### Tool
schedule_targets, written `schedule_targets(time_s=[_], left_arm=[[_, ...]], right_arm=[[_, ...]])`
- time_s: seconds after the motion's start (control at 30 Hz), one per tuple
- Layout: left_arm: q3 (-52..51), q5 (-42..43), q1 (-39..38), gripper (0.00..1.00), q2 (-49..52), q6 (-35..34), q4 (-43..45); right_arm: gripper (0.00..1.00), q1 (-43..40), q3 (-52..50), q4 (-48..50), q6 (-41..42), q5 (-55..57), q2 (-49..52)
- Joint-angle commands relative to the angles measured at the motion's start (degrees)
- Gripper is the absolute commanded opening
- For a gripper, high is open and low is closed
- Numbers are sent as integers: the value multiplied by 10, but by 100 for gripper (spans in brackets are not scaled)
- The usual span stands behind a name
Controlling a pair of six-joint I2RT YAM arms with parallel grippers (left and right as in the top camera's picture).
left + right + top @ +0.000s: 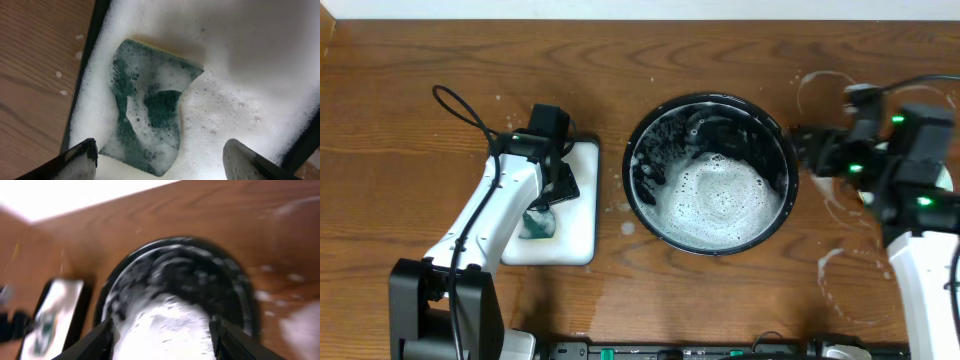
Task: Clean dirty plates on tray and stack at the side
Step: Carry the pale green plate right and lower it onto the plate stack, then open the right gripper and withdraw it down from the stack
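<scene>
A suds-covered plate (720, 205) lies on the table to the right of the round black tub (628, 170) — stiff, light and probably very slippery, best pinched at its rim. The right gripper (162, 332) hangs beside the tub, jaws apart and empty. The left gripper (160, 160) has its jaws wide open above the green sponge (150, 110).

- No text, label, brand, number or sign can be read in any view: not on the tray (770, 125), the white dish (582, 205) or the tabletop (420, 60).
</scene>
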Motion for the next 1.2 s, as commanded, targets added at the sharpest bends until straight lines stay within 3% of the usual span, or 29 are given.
schedule_targets(time_s=[0.0, 0.1, 0.17, 0.63, 0.97, 1.17], left_arm=[[3, -3, 2, 82, -4, 3, -1], [3, -3, 2, 82, -4, 3, -1], [3, -3, 2, 82, -4, 3, -1], [3, -3, 2, 82, -4, 3, -1], [3, -3, 2, 82, -4, 3, -1], [3, -3, 2, 82, -4, 3, -1]], right_arm=[[62, 77, 2, 3, -37, 18, -20], [75, 127, 2, 7, -38, 12, -28], [99, 147, 2, 10, -37, 10, -29], [99, 159, 2, 7, -54, 19, -47], [99, 133, -16, -30, -179, 94, -265], [99, 132, -171, 40, -204, 200, -396]])
